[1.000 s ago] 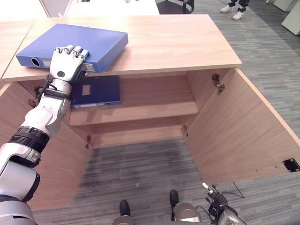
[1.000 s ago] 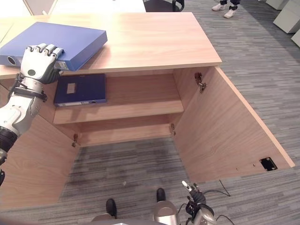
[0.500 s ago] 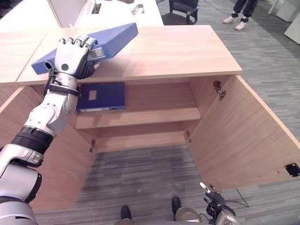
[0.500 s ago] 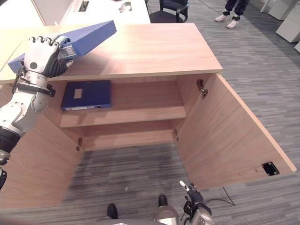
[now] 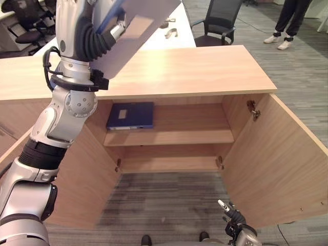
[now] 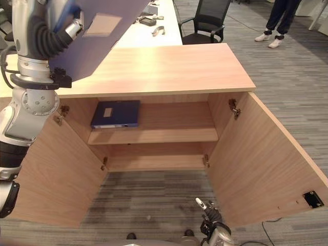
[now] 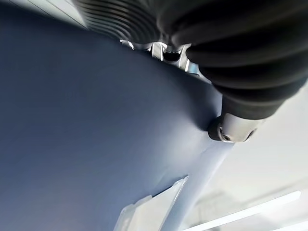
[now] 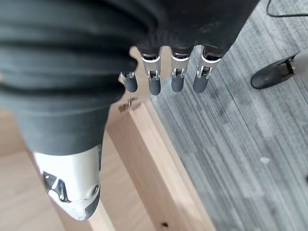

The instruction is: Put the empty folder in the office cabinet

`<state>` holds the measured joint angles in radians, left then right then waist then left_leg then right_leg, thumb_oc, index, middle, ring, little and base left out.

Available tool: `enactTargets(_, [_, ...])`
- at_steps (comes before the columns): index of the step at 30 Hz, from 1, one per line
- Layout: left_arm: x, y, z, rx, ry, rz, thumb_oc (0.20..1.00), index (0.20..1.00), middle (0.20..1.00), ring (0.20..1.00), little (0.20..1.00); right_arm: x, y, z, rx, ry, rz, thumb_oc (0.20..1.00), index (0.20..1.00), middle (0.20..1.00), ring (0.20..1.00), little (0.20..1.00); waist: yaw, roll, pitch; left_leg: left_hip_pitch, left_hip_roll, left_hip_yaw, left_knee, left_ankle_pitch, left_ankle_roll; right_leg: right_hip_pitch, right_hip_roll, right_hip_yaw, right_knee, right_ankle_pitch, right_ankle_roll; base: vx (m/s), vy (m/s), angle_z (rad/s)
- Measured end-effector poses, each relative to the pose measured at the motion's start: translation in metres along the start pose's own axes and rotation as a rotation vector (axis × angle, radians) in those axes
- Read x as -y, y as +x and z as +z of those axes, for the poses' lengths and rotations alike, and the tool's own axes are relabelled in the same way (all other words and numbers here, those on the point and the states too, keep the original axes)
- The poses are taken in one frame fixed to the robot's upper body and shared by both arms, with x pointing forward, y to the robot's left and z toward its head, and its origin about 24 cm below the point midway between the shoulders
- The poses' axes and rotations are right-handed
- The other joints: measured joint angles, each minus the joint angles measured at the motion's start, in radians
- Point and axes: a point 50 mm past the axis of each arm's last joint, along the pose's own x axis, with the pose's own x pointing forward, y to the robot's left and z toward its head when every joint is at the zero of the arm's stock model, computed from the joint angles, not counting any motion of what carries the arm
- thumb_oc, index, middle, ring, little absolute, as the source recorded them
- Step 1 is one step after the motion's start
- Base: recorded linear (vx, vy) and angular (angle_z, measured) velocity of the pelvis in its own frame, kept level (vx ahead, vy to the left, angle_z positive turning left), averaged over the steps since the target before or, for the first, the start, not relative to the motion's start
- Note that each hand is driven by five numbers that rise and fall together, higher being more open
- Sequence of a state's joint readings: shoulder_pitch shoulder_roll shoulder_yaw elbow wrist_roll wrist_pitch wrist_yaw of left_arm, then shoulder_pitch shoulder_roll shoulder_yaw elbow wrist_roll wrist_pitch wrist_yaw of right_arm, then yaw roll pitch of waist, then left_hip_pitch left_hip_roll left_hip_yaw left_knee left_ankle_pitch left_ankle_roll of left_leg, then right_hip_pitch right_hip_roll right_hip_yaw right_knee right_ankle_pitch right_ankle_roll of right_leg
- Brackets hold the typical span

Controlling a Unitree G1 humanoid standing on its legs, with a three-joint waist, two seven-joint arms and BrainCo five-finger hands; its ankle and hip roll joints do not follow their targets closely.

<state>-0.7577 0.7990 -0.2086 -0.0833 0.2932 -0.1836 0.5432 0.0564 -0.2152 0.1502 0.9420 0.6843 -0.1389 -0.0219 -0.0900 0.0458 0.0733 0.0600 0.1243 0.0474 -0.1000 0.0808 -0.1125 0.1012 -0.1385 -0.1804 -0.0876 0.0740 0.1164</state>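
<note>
My left hand (image 5: 77,25) is raised high at the upper left, shut on the edge of a blue folder (image 5: 138,25). The folder is tilted steeply above the cabinet top (image 5: 195,72), clear of it. In the left wrist view the folder's blue cover (image 7: 86,144) lies right against the hand, with the thumb (image 7: 231,130) pressed on it. The wooden cabinet stands open below. A second blue folder (image 5: 130,115) lies flat on the left part of its upper shelf (image 5: 195,136). My right hand (image 5: 233,233) hangs low near the floor, fingers (image 8: 163,79) straight and holding nothing.
The cabinet's right door (image 5: 277,164) and left door (image 5: 87,179) both swing wide open toward me. Behind the cabinet are a white desk (image 5: 171,33) with small items, a black office chair (image 5: 220,23) and a person's legs (image 5: 284,25).
My left hand has lifted the blue folder off the cabinet top and raised it high, tipping it steeply. The camera has also tilted up. The right hand stays low.
</note>
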Motion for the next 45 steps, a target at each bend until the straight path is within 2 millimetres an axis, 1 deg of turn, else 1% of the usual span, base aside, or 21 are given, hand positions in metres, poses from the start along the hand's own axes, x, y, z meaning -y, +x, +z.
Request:
enactTargets(1, [-0.003, -0.004, 0.007, -0.002, -0.105, 0.021, 0.200, 0.200, 0.200, 0.200, 0.200, 0.001, 0.000, 0.000, -0.002, -0.002, -0.001, 1.000, 1.000, 1.000, 1.000, 1.000, 0.010, 0.008, -0.009, 0.000, 0.000, -0.002, 0.000, 0.000, 0.000, 0.000, 0.003, 0.000, 0.000, -0.001, -0.001, 0.00, 0.000, 0.00])
enactTargets(4, [-0.005, -0.006, 0.012, -0.005, -0.217, 0.023, 0.200, 0.200, 0.200, 0.200, 0.200, 0.001, 0.000, -0.002, -0.022, -0.004, 0.000, 1.000, 1.000, 1.000, 1.000, 1.000, 0.024, 0.013, -0.014, 0.000, 0.000, -0.006, 0.000, 0.001, 0.001, 0.005, 0.005, -0.004, 0.000, -0.001, -0.001, -0.01, -0.008, 0.04])
enactTargets(5, [-0.006, -0.008, 0.012, -0.012, -0.247, 0.028, 0.200, 0.200, 0.200, 0.200, 0.200, 0.001, 0.000, -0.002, -0.023, -0.006, 0.001, 1.000, 1.000, 1.000, 1.000, 1.000, 0.027, 0.014, -0.015, -0.001, 0.000, -0.006, 0.000, 0.001, 0.001, 0.006, 0.005, -0.005, 0.000, -0.002, 0.000, 0.00, 0.000, 0.00])
enactTargets(7, [-0.011, -0.016, 0.011, -0.061, -0.368, 0.050, 0.200, 0.200, 0.200, 0.200, 0.200, 0.000, 0.000, -0.002, -0.030, -0.010, 0.002, 1.000, 1.000, 1.000, 1.000, 1.000, 0.036, 0.017, -0.017, -0.002, 0.000, -0.008, 0.000, 0.001, 0.001, 0.008, 0.005, -0.005, 0.000, -0.002, -0.001, 0.00, -0.010, 0.02])
enactTargets(8, [-0.011, -0.023, 0.011, -0.091, -0.463, 0.036, 0.200, 0.200, 0.200, 0.200, 0.200, 0.001, 0.000, -0.003, -0.037, -0.010, 0.001, 1.000, 1.000, 1.000, 1.000, 1.000, 0.045, 0.017, -0.017, -0.002, 0.000, -0.013, 0.000, 0.001, 0.001, 0.010, 0.006, -0.009, 0.000, -0.003, -0.002, 0.00, -0.016, 0.09])
enactTargets(11, [-0.013, -0.033, 0.010, -0.132, -0.564, 0.009, 0.200, 0.200, 0.200, 0.200, 0.200, 0.001, 0.000, -0.003, -0.036, -0.010, 0.001, 1.000, 1.000, 1.000, 1.000, 1.000, 0.044, 0.018, -0.018, 0.000, 0.000, -0.027, 0.000, 0.004, 0.000, 0.016, 0.006, -0.024, 0.000, -0.006, -0.001, -0.01, -0.001, 0.15])
enactTargets(12, [-0.013, -0.037, 0.007, -0.175, -0.660, -0.001, 0.200, 0.200, 0.200, 0.200, 0.200, 0.000, 0.000, -0.002, -0.034, -0.010, 0.005, 1.000, 1.000, 1.000, 1.000, 1.000, 0.060, 0.019, -0.018, -0.002, -0.001, -0.030, 0.000, 0.006, 0.000, 0.018, 0.007, -0.030, 0.000, -0.006, -0.001, -0.01, 0.002, 0.11])
enactTargets(13, [-0.012, -0.041, 0.004, -0.202, -0.703, -0.006, 0.200, 0.200, 0.200, 0.200, 0.200, 0.000, 0.000, -0.001, -0.032, -0.009, 0.008, 1.000, 1.000, 1.000, 1.000, 1.000, 0.066, 0.020, -0.018, -0.001, -0.001, -0.030, 0.000, 0.006, 0.000, 0.019, 0.007, -0.030, 0.000, -0.007, -0.001, -0.02, 0.002, 0.06])
enactTargets(16, [-0.013, -0.050, 0.001, -0.247, -0.789, -0.030, 0.200, 0.200, 0.200, 0.200, 0.200, -0.002, 0.001, 0.001, -0.027, -0.010, 0.021, 1.000, 1.000, 1.000, 1.000, 1.000, 0.076, 0.022, -0.017, -0.001, -0.001, -0.034, 0.000, 0.006, 0.000, 0.023, 0.007, -0.038, 0.000, -0.008, 0.000, -0.01, 0.007, 0.06])
enactTargets(21, [-0.014, -0.082, -0.011, -0.392, -0.897, -0.033, 0.200, 0.200, 0.200, 0.200, 0.200, -0.012, 0.002, 0.014, 0.017, -0.020, 0.075, 1.000, 1.000, 1.000, 1.000, 1.000, 0.084, 0.035, -0.009, -0.001, 0.000, -0.038, 0.000, 0.006, 0.000, 0.028, 0.007, -0.041, 0.000, -0.010, 0.001, -0.01, 0.004, 0.02])
enactTargets(23, [-0.014, -0.089, -0.013, -0.419, -0.903, -0.037, 0.200, 0.200, 0.200, 0.200, 0.200, -0.014, 0.001, 0.020, 0.040, -0.047, 0.096, 1.000, 1.000, 1.000, 1.000, 1.000, 0.093, 0.037, -0.007, -0.001, -0.001, -0.040, 0.000, 0.007, -0.001, 0.028, 0.008, -0.043, 0.000, -0.011, 0.001, 0.00, 0.000, 0.00])
enactTargets(26, [-0.016, -0.098, -0.016, -0.457, -0.886, -0.038, 0.200, 0.200, 0.200, 0.200, 0.200, -0.022, -0.001, 0.042, 0.127, -0.061, 0.158, 1.000, 1.000, 1.000, 1.000, 1.000, 0.099, 0.034, -0.002, 0.000, 0.000, -0.040, 0.000, 0.007, -0.001, 0.029, 0.009, -0.044, 0.000, -0.011, 0.001, 0.00, 0.000, 0.00])
enactTargets(27, [-0.019, -0.104, -0.019, -0.481, -0.883, -0.004, 0.200, 0.200, 0.200, 0.200, 0.200, -0.031, -0.007, 0.064, 0.219, -0.080, 0.229, 1.000, 1.000, 1.000, 1.000, 1.000, 0.101, 0.030, 0.002, 0.001, 0.000, -0.041, 0.000, 0.007, -0.001, 0.030, 0.009, -0.046, 0.000, -0.011, 0.001, 0.00, 0.000, 0.00])
enactTargets(30, [-0.019, -0.114, -0.021, -0.518, -0.893, 0.026, 0.200, 0.200, 0.200, 0.200, 0.200, -0.044, -0.018, 0.101, 0.365, -0.112, 0.334, 1.000, 1.000, 1.000, 1.000, 1.000, 0.102, 0.017, 0.010, 0.001, 0.001, -0.043, 0.003, 0.007, -0.001, 0.032, 0.010, -0.048, 0.000, -0.012, 0.001, 0.00, 0.000, 0.00])
enactTargets(31, [-0.018, -0.117, -0.021, -0.532, -0.898, 0.018, 0.200, 0.200, 0.200, 0.200, 0.200, -0.053, -0.030, 0.122, 0.456, -0.147, 0.409, 1.000, 1.000, 1.000, 1.000, 1.000, 0.104, 0.012, 0.018, 0.001, 0.001, -0.043, 0.001, 0.008, -0.001, 0.032, 0.010, -0.048, 0.000, -0.012, 0.001, 0.00, 0.000, 0.00])
enactTargets(32, [-0.016, -0.118, -0.021, -0.538, -0.898, 0.004, 0.200, 0.200, 0.200, 0.200, 0.200, -0.057, -0.035, 0.134, 0.510, -0.159, 0.451, 1.000, 1.000, 1.000, 1.000, 1.000, 0.104, 0.005, 0.023, 0.002, 0.001, -0.044, 0.002, 0.008, 0.000, 0.033, 0.011, -0.049, 0.000, -0.012, 0.001, 0.00, 0.000, 0.00])
enactTargets(35, [-0.014, -0.119, -0.020, -0.538, -0.900, -0.015, 0.200, 0.200, 0.200, 0.200, 0.200, -0.063, -0.044, 0.152, 0.579, -0.199, 0.514, 1.000, 1.000, 1.000, 1.000, 1.000, 0.104, -0.008, 0.027, -0.001, 0.001, -0.043, 0.000, 0.008, 0.000, 0.032, 0.009, -0.049, 0.000, -0.013, 0.001, 0.00, 0.000, 0.00])
enactTargets(36, [-0.013, -0.119, -0.019, -0.535, -0.903, -0.025, 0.200, 0.200, 0.200, 0.200, 0.200, -0.067, -0.054, 0.164, 0.629, -0.228, 0.557, 1.000, 1.000, 1.000, 1.000, 1.000, 0.104, -0.010, 0.036, -0.001, 0.000, -0.042, 0.000, 0.008, 0.000, 0.032, 0.009, -0.048, 0.000, -0.013, 0.001, 0.00, 0.000, 0.00])
enactTargets(37, [-0.013, -0.119, -0.019, -0.533, -0.905, -0.031, 0.200, 0.200, 0.200, 0.200, 0.200, -0.068, -0.058, 0.169, 0.654, -0.238, 0.578, 1.000, 1.000, 1.000, 1.000, 1.000, 0.104, -0.012, 0.038, 0.000, 0.000, -0.042, 0.001, 0.008, 0.000, 0.031, 0.009, -0.048, 0.000, -0.013, 0.001, 0.00, 0.000, 0.00])
enactTargets(42, [-0.010, -0.120, -0.017, -0.522, -0.883, -0.080, 0.200, 0.200, 0.200, 0.200, 0.200, -0.082, -0.076, 0.183, 0.734, -0.281, 0.697, 1.000, 1.000, 1.000, 1.000, 1.000, 0.101, -0.011, 0.044, 0.004, 0.000, -0.034, 0.009, 0.008, 0.000, 0.030, 0.009, -0.042, 0.000, -0.013, 0.001, 0.00, 0.005, -0.03])
enactTargets(45, [-0.009, -0.120, -0.017, -0.518, -0.877, -0.094, 0.200, 0.200, 0.200, 0.200, 0.200, -0.088, -0.078, 0.185, 0.742, -0.288, 0.738, 1.000, 1.000, 1.000, 1.000, 1.000, 0.101, -0.007, 0.047, 0.005, 0.000, -0.031, 0.009, 0.008, 0.000, 0.030, 0.009, -0.039, 0.000, -0.013, 0.001, 0.00, 0.003, -0.03])
